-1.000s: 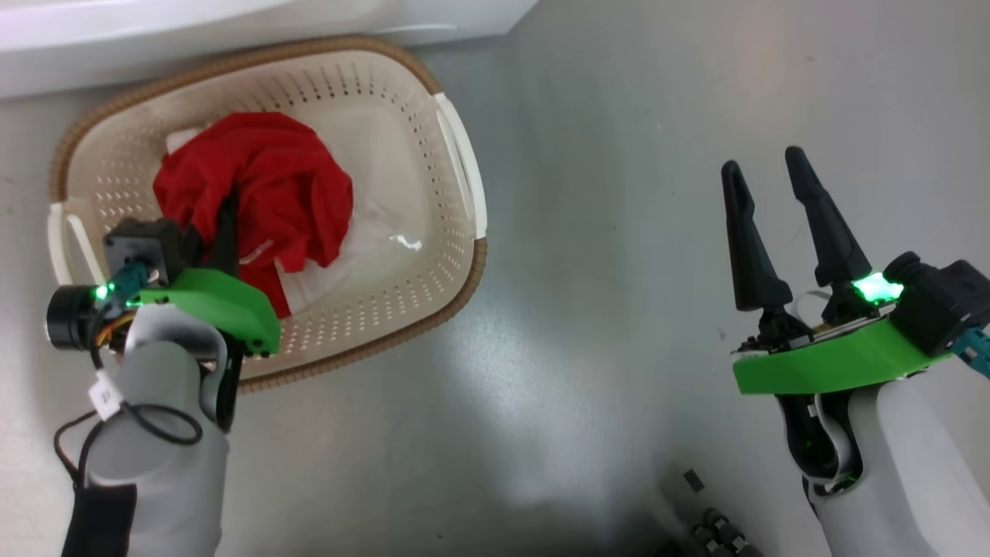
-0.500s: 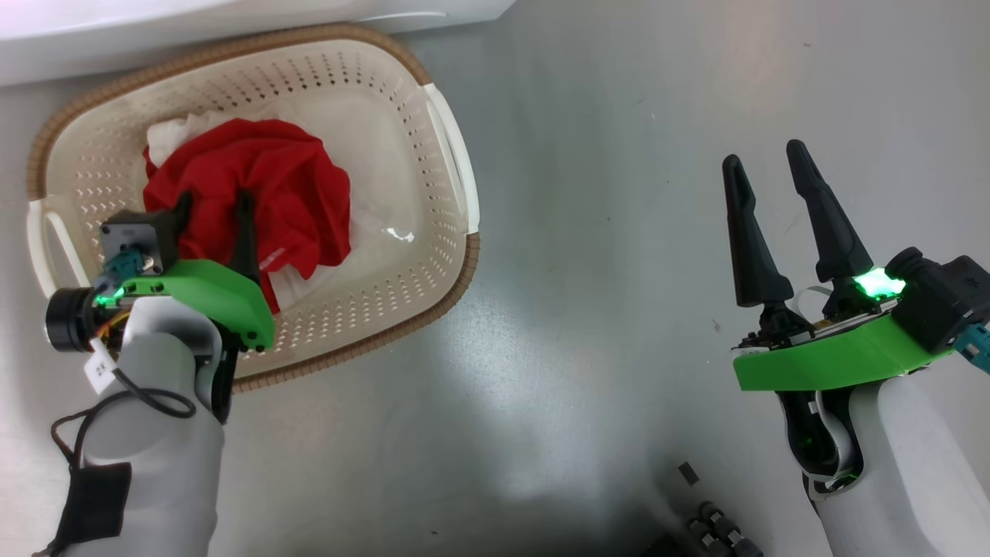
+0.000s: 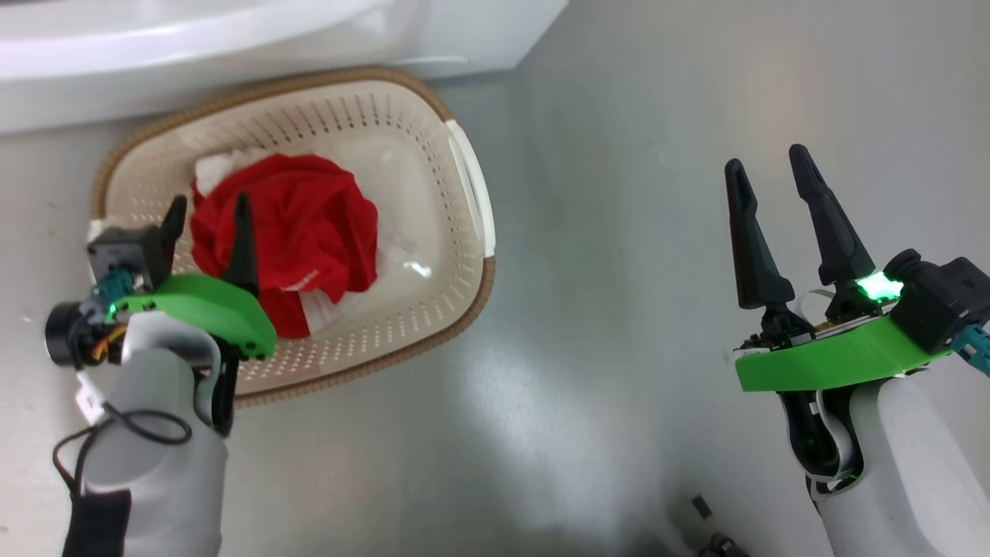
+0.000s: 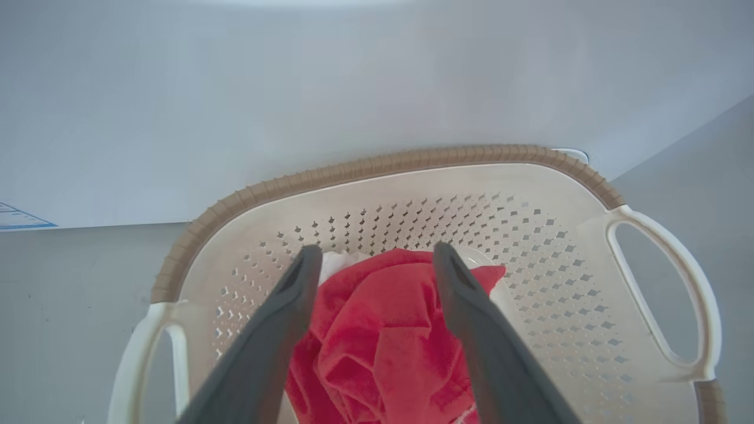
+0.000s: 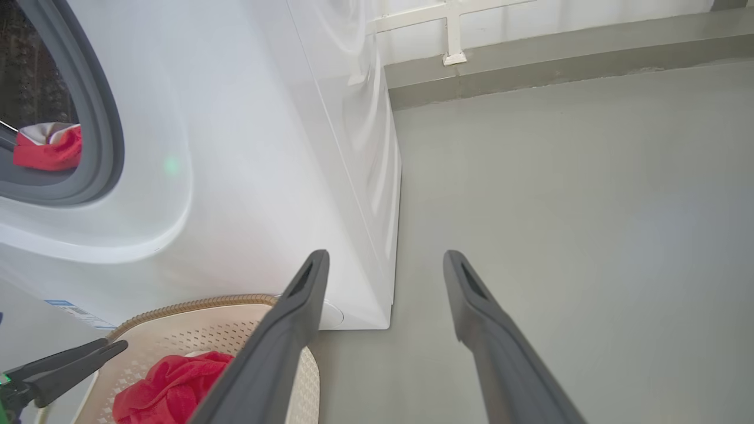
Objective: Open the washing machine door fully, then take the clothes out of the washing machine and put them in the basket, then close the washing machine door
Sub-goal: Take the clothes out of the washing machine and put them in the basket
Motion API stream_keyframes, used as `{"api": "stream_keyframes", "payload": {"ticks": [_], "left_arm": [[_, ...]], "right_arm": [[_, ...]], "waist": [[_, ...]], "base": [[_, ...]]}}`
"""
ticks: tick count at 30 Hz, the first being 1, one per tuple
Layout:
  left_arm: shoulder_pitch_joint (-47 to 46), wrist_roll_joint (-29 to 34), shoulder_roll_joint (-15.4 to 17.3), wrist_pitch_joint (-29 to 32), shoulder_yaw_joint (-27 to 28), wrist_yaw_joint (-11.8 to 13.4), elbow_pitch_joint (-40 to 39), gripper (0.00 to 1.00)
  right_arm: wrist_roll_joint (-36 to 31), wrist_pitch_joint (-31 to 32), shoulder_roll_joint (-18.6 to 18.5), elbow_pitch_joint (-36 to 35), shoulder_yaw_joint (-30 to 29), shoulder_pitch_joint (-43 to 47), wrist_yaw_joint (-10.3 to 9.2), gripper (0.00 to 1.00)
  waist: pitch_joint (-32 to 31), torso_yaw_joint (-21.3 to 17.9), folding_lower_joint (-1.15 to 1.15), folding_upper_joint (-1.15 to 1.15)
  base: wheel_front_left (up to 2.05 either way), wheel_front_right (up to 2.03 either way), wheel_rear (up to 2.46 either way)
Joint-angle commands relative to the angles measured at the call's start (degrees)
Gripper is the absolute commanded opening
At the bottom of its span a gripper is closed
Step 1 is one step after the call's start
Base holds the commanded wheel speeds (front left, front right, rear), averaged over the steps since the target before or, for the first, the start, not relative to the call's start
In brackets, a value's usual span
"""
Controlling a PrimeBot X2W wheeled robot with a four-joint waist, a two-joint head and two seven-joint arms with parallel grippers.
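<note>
The cream basket [image 3: 464, 170] stands on the floor against the white washing machine [image 3: 193, 46]. Red clothes [image 3: 309, 224] with white parts lie bunched inside it. My left gripper [image 3: 210, 207] hangs open just over the near side of that heap, holding nothing. In the left wrist view its fingers [image 4: 294, 294] straddle the red clothes [image 4: 377, 335] in the basket [image 4: 383, 165]. My right gripper [image 3: 766, 161] is open and empty over bare floor on the right. In the right wrist view another red garment [image 5: 50, 147] lies in the drum behind the grey rubber ring [image 5: 109, 118]. The washing machine door is out of view.
The grey floor [image 3: 619, 309] runs between the basket and my right arm. A small blue label [image 4: 17, 219] marks the machine's lower corner. In the right wrist view a wall base with a white bracket [image 5: 453, 56] stands beyond the machine [image 5: 265, 147].
My left gripper went from shut on the red clothes to open, leaving them in the basket. The head camera shifted, so the basket sits further right. The right gripper stayed put.
</note>
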Motion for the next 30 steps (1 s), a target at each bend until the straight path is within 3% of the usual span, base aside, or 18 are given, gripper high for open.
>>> {"api": "stream_keyframes", "payload": {"ticks": [1, 30], "left_arm": [[3.02, -0.62, 1.15, -0.28, 1.21, -0.42, -1.68, 1.00], [22.19, -3.21, 0.38, -0.28, 1.39, -0.80, -24.30, 1.00]], "right_arm": [[-0.96, -0.36, -0.14, -0.97, 0.71, 1.82, 0.02, 1.00], [-3.20, -0.36, -0.79, 2.24, -0.44, 11.49, 0.02, 1.00]], "waist": [[-2.51, 1.09, 0.00, 0.00], [-24.44, 5.76, 0.00, 0.00]], "base": [[0.00, 0.00, 0.00], [0.00, 0.00, 0.00]]}}
